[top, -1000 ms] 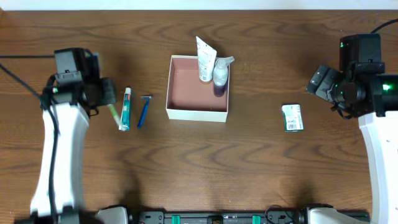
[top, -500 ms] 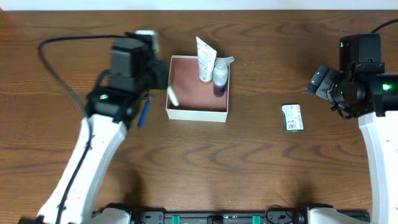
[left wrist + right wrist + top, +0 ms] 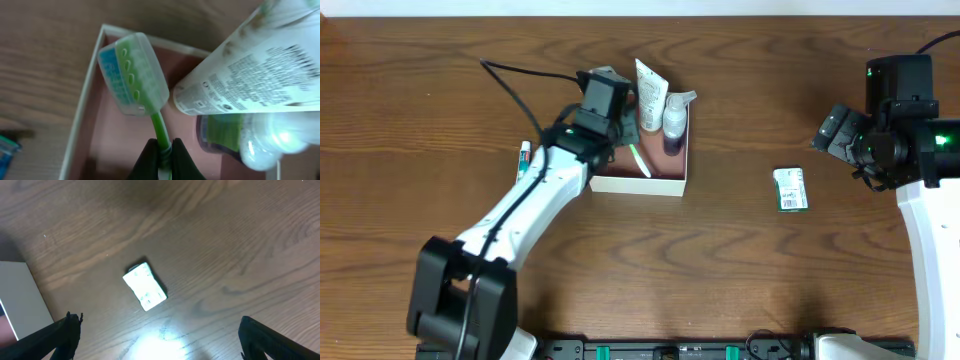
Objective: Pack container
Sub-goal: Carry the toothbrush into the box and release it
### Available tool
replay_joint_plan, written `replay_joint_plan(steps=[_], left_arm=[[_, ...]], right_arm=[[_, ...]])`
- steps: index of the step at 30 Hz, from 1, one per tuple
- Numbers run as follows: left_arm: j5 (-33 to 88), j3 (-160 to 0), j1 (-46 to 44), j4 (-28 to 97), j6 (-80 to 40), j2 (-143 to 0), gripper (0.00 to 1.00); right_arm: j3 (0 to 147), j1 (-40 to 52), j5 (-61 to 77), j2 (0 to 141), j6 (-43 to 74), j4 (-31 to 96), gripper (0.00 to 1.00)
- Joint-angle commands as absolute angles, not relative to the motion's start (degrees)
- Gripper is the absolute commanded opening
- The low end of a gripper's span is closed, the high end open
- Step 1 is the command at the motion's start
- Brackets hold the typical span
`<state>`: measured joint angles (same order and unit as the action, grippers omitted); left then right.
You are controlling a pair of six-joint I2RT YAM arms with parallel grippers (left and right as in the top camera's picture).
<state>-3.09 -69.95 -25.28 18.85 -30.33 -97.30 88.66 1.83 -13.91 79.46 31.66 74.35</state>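
The container (image 3: 638,183) is a square white box with a pink interior at the table's middle; it also shows in the left wrist view (image 3: 87,102). A white tube (image 3: 649,92) and a small spray bottle (image 3: 675,120) lean in its far right corner. My left gripper (image 3: 162,152) is shut on a green toothbrush (image 3: 639,160) with a capped head (image 3: 134,75) and holds it over the container's interior. My right gripper (image 3: 157,335) is open above bare table, near a small green-and-white packet (image 3: 145,286), which also shows in the overhead view (image 3: 790,189).
A toothpaste tube (image 3: 524,160) lies on the table left of the container, partly hidden by my left arm. The razor seen earlier is hidden under that arm. The right arm stands at the table's right edge.
My left arm has swung right from the table's left side, carrying the green toothbrush over the container. The right arm has not moved.
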Motion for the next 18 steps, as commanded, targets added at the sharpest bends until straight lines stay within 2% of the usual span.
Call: replay_joint_plan(steps=[1, 10, 18], left_arm=[[-6.2, -70.4, -26.5, 17.8, -34.7, -98.8, 0.06], [-7.4, -70.4, -28.4, 17.0, -40.0, -99.2, 0.06], [-7.4, -70.4, -28.5, 17.4, -39.7, -99.2, 0.06]], right_arm=[[88.8, 1.5, -14.3, 79.5, 32.6, 74.4, 0.99], [88.8, 1.5, -14.3, 79.5, 32.6, 74.4, 0.99], [88.8, 1.5, -14.3, 79.5, 32.6, 74.4, 0.99]])
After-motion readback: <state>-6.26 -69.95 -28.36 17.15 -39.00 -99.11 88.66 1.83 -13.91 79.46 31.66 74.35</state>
